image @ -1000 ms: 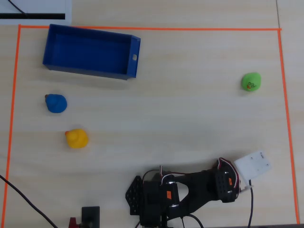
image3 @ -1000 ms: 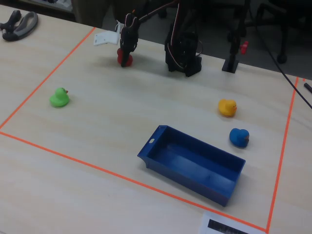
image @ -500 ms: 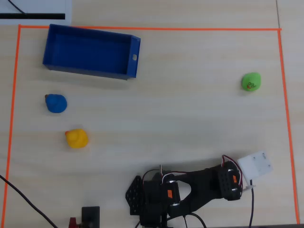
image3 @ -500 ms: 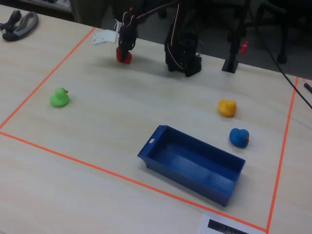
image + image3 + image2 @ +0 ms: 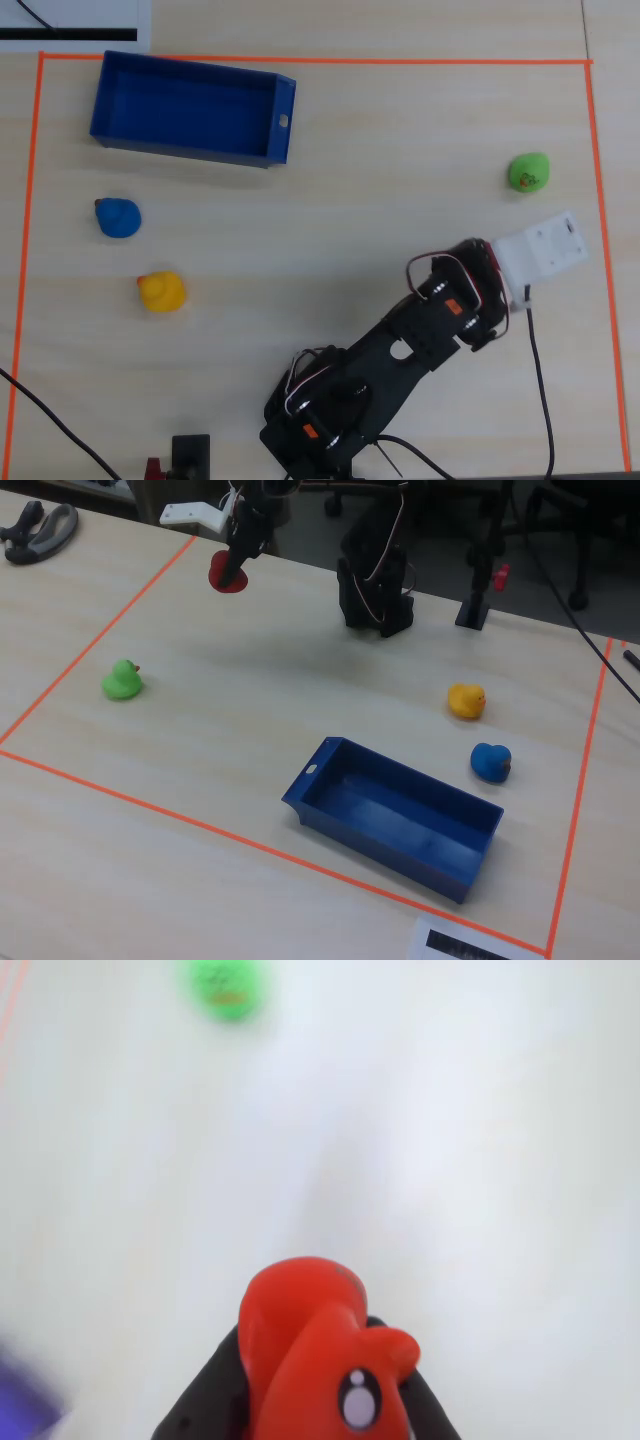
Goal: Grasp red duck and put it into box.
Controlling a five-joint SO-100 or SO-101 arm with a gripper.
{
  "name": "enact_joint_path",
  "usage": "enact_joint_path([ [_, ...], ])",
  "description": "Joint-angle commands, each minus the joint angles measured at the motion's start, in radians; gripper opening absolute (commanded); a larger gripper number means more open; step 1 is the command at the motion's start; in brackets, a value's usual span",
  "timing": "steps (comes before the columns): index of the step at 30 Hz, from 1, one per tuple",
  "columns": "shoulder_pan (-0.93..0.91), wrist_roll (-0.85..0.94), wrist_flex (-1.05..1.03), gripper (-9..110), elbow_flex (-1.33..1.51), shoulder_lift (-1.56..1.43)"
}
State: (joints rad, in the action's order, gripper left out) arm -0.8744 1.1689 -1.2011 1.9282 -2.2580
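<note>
The red duck (image 5: 315,1350) fills the bottom of the wrist view, pinched between my black fingers (image 5: 205,1400). In the fixed view my gripper (image 5: 235,568) is shut on the red duck (image 5: 224,575) and holds it well above the table, near the far left tape line. In the overhead view the duck and the jaws are hidden under the white wrist mount (image 5: 540,250). The dark blue box (image 5: 180,148) lies at the top left of the overhead view, far from the gripper; it is empty in the fixed view (image 5: 380,845).
A green duck (image 5: 528,172) sits near the gripper and also shows in the fixed view (image 5: 122,680). A yellow duck (image 5: 161,291) and a blue duck (image 5: 119,217) sit below the box. Orange tape (image 5: 300,59) frames the work area.
</note>
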Motion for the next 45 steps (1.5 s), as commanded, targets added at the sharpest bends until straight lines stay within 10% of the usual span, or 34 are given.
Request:
enact_joint_path([
  [1, 0.150, -0.152, -0.051, 0, -0.124, -0.044],
  [18, 0.811, -0.486, 0.172, 0, -0.250, 0.267],
  [45, 1.218, -0.614, 0.290, 1, -0.854, 1.075],
])
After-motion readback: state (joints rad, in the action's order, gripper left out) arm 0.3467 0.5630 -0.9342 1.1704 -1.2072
